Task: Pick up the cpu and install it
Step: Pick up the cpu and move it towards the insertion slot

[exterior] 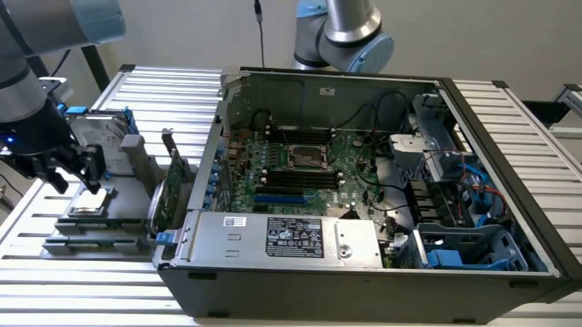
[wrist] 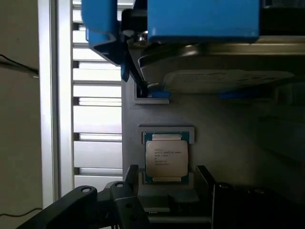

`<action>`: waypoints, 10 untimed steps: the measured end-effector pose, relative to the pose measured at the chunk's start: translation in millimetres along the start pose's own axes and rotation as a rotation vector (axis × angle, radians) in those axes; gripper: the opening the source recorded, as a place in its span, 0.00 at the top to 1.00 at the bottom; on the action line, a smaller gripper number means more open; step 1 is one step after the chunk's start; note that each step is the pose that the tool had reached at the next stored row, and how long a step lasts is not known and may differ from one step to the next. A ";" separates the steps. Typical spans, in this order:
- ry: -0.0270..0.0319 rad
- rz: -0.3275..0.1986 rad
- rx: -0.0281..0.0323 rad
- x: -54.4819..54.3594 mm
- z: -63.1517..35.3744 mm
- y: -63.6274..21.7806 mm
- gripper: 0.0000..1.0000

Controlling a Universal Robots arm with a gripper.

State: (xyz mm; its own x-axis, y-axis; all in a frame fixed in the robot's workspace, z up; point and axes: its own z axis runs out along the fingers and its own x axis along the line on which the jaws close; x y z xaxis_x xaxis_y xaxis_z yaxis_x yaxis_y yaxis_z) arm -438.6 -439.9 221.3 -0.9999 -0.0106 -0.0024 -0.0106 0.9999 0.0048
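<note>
Room straight above the cpu [wrist: 166, 159] is clear. The gripper [exterior: 75, 184] hangs there with its fingers spread, one on each side of the chip. It's tight around it though. The hard drive [exterior: 98, 133] stands just behind it on the same grey holder [exterior: 127, 187], and the green circuit card [exterior: 171, 178] stands on edge between that holder and the computer case [exterior: 364, 286]. The case has no lid, so the socket [exterior: 304, 157] is open from above, with black cables [exterior: 382, 109] looping close by.
</note>
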 end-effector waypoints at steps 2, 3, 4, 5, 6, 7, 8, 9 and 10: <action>0.0001 0.000 -0.0018 0.0 1.5 -0.1 0.40; 0.0000 0.000 -0.0022 -0.1 1.8 0.0 0.40; 0.0000 0.000 -0.0025 -0.1 2.2 0.0 0.40; 0.0001 0.000 -0.0025 -0.1 2.4 0.0 0.40; 0.0002 0.000 -0.0025 -0.1 2.6 0.0 0.40; 0.0000 0.000 -0.0027 -0.1 2.9 -0.1 0.40; 0.0001 0.000 -0.0026 -0.1 3.0 0.0 0.40; 0.0001 0.000 -0.0026 -0.1 3.1 0.0 0.40; 0.0000 0.000 -0.0026 -0.1 3.3 -0.1 0.40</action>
State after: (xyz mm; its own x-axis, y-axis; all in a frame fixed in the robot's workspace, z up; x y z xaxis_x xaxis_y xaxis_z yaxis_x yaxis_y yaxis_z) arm -438.4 -439.9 218.0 -0.9999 -0.0106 -0.0024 -0.0106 0.9999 0.0074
